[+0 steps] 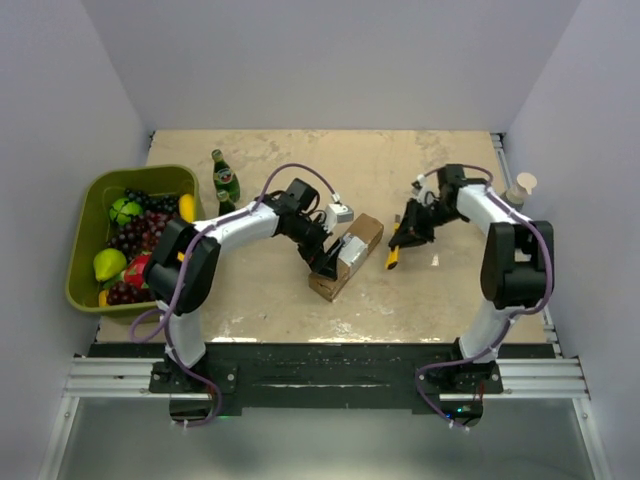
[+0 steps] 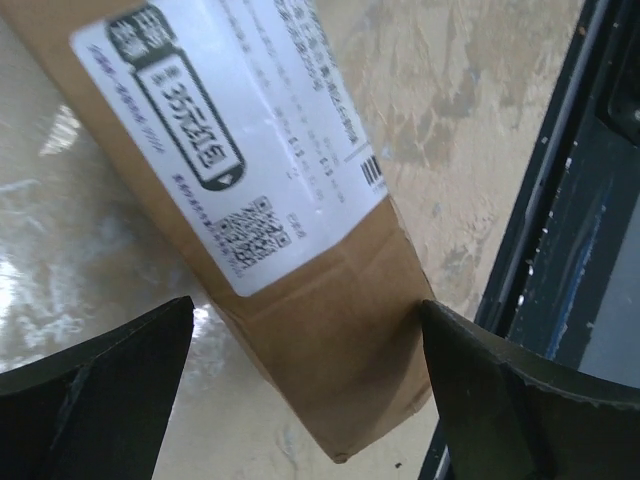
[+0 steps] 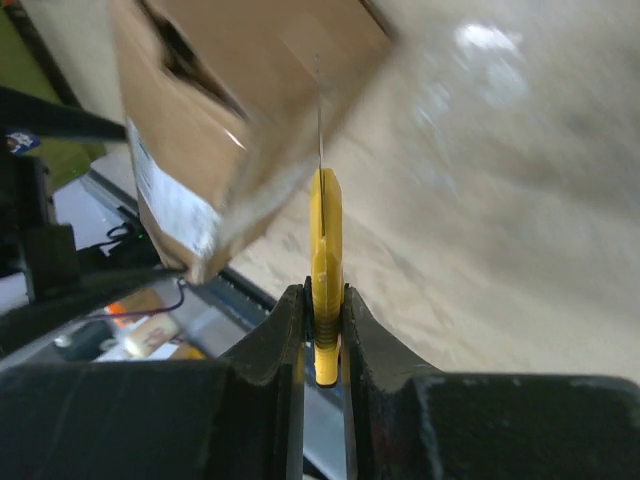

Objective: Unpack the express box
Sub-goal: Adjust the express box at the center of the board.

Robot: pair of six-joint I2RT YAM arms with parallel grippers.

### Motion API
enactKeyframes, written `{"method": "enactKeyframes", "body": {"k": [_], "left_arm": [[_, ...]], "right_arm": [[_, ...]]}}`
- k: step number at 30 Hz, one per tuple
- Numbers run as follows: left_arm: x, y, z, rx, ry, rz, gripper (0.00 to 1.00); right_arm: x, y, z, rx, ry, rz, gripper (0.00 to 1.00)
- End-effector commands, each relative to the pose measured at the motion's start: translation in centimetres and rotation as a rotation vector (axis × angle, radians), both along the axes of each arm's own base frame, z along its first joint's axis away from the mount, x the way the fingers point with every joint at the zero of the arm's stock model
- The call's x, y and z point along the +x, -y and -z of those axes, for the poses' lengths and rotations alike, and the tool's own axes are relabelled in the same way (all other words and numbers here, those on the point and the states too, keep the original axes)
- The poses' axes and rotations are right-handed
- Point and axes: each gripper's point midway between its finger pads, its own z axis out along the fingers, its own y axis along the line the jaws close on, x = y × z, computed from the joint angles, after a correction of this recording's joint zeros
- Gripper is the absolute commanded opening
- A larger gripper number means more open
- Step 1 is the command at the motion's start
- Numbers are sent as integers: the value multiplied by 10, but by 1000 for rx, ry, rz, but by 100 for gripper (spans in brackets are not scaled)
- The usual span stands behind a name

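The express box [image 1: 362, 236], a long brown carton with a white label, lies slantwise at the middle of the table. My left gripper [image 1: 326, 262] straddles its near end. In the left wrist view that gripper [image 2: 305, 312] stands open, with the box [image 2: 330, 330] between its wide fingers. The right-hand finger [image 2: 500, 390] is at the carton's edge and the other finger is apart from it. My right gripper [image 1: 406, 234] is shut on a yellow utility knife [image 1: 393, 259] to the right of the box. In the right wrist view the gripper [image 3: 323, 296] pinches the knife [image 3: 325, 240], whose thin blade points at the box [image 3: 230, 100].
A green bin [image 1: 82, 215] of fruit stands at the left edge. A green bottle [image 1: 225, 180] stands upright behind the left arm. A small pale cup [image 1: 520, 188] sits at the right table edge. The black base rail [image 1: 330, 355] runs along the near edge.
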Motion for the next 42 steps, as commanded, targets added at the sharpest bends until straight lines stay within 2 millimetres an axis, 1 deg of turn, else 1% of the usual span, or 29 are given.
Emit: {"method": "enactKeyframes", "body": {"k": [1, 3, 4, 5, 6, 7, 11, 14, 15, 16, 17, 18, 19, 20, 21, 22, 23, 25, 28, 29, 30, 32, 33, 35, 36, 37, 39, 40, 42], "left_arm": [[-13, 2, -19, -75, 0, 31, 99], [-17, 0, -19, -82, 6, 44, 99], [-17, 0, -20, -87, 10, 47, 98], [-18, 0, -22, -93, 20, 47, 98], [-20, -3, -19, -86, 13, 41, 98], [-22, -3, -19, -86, 12, 42, 98], [-17, -12, -26, -57, 60, 22, 98], [7, -31, -29, -13, 107, -62, 98], [21, -37, -34, 4, 139, -98, 99], [34, -46, -36, 18, 140, -154, 100], [44, -50, -33, 32, 135, -190, 100], [58, -49, -41, 23, 153, -218, 100], [65, -49, -41, 17, 139, -234, 100], [68, -44, -31, 20, 105, -227, 100], [73, -33, -39, -27, 93, -207, 100], [74, -26, -37, -51, 53, -202, 100], [72, -9, -38, -132, -4, -143, 100], [70, 7, -42, -220, -72, -94, 100], [87, 28, -36, -277, -87, -72, 100], [99, 33, -27, -270, -80, -75, 100], [108, 35, -23, -268, -69, -76, 100], [131, 45, -17, -275, -37, -66, 100], [140, 48, -15, -270, -19, -69, 100], [157, 54, -17, -276, 29, -63, 100], [162, 53, -16, -260, 45, -77, 100], [164, 50, -14, -244, 63, -74, 100], [160, 38, -10, -186, 71, -97, 100], [160, 32, -11, -172, 75, -110, 100], [157, 21, -22, -152, 103, -132, 100]], "right_arm": [[54, -55, 2, -13, 176, -64, 0], [61, -73, 16, -32, 184, -101, 0], [75, -79, 11, -28, 216, -105, 0], [80, -85, 11, -21, 225, -113, 0], [85, -91, 18, -17, 220, -125, 0], [99, -97, 8, -9, 265, -132, 0], [122, -98, -12, -21, 345, -173, 0], [119, -86, -33, 7, 367, -195, 0], [121, -75, -41, 24, 385, -189, 0], [115, -75, -58, 96, 395, -209, 0], [114, -69, -66, 104, 404, -218, 0], [117, -55, -70, 88, 427, -227, 0], [115, -48, -80, 91, 422, -222, 0], [115, -42, -89, 93, 440, -210, 0], [115, -36, -89, 93, 426, -178, 0], [116, -32, -87, 67, 420, -161, 0], [112, -31, -88, 61, 412, -161, 0], [100, -27, -79, 36, 385, -179, 0], [79, -28, -75, 48, 349, -177, 0], [74, -28, -77, 56, 344, -172, 0], [63, -28, -82, 56, 345, -158, 0], [55, -27, -88, 49, 367, -152, 0], [49, -24, -84, 35, 362, -154, 0], [39, -19, -88, 5, 380, -164, 0], [33, -16, -81, -2, 370, -181, 0], [28, -17, -82, 19, 369, -188, 0], [19, -20, -79, 88, 372, -242, 0], [13, -25, -81, 147, 350, -255, 0], [12, -28, -81, 231, 345, -282, 0]]}}
